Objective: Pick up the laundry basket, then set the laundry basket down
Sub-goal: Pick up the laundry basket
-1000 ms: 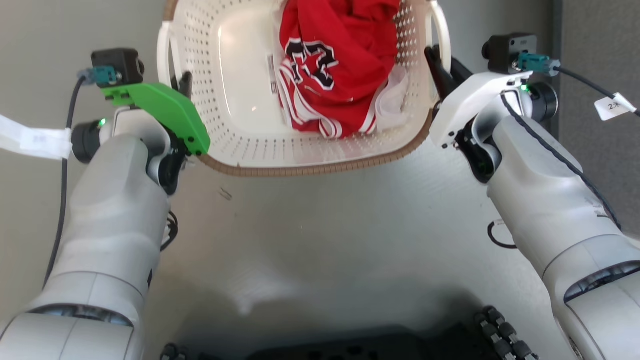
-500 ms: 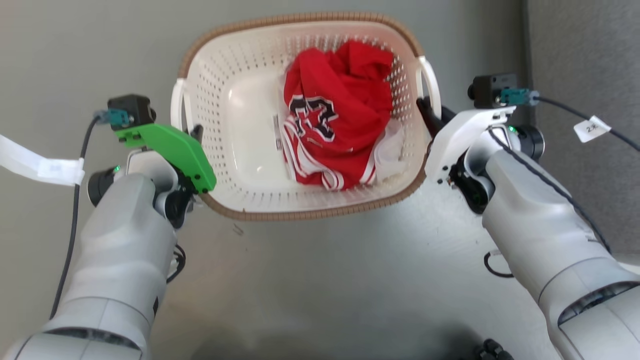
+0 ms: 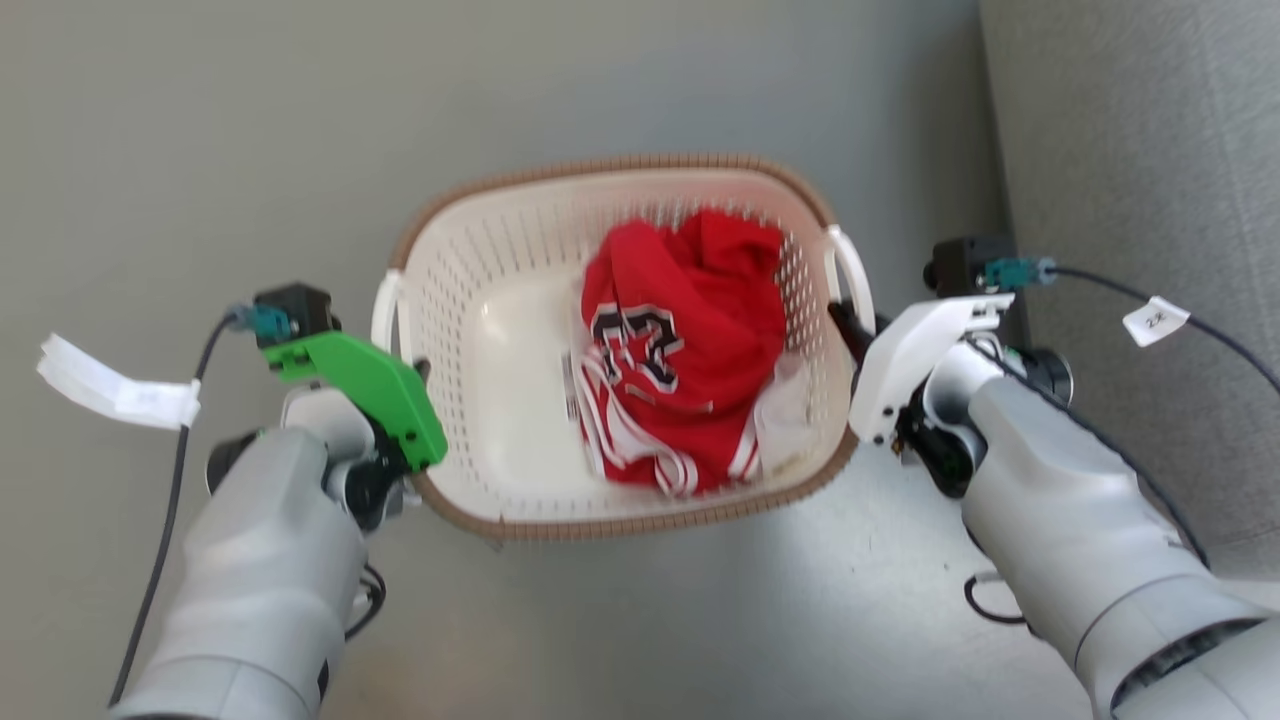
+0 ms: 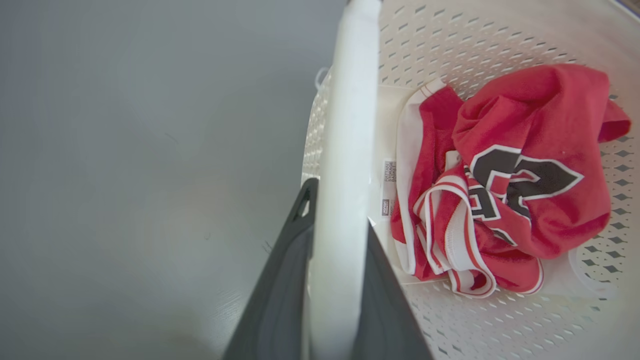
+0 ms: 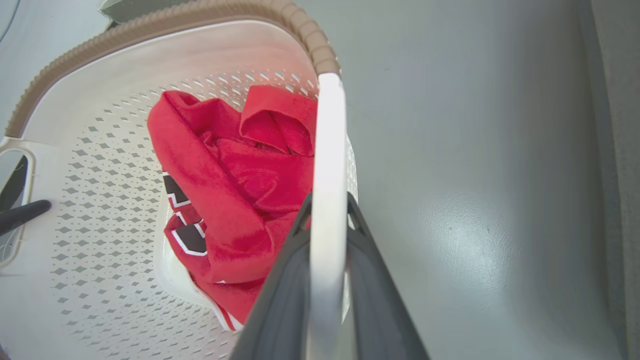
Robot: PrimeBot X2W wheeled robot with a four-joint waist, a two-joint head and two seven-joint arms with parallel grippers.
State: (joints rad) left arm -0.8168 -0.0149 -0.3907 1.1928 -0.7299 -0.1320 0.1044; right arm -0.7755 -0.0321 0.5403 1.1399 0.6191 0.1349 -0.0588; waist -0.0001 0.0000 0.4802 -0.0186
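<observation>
The head view now shows more grey floor (image 3: 300, 120) around the laundry basket (image 3: 620, 524) than a second ago. The camera has risen, so the lift seems under way. The basket is between both arms: the left gripper (image 4: 338, 220) pinches the left handle (image 4: 345, 125) and the right gripper (image 5: 327, 212) pinches the right handle (image 5: 327, 150).

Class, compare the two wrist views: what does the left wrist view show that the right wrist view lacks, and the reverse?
Left wrist view: a printed label on the basket bottom. Right wrist view: the right gripper shut on the right handle, and a long run of brown rim. Both: the basket, the red jersey, the grey floor, and the left gripper at the left handle.
</observation>
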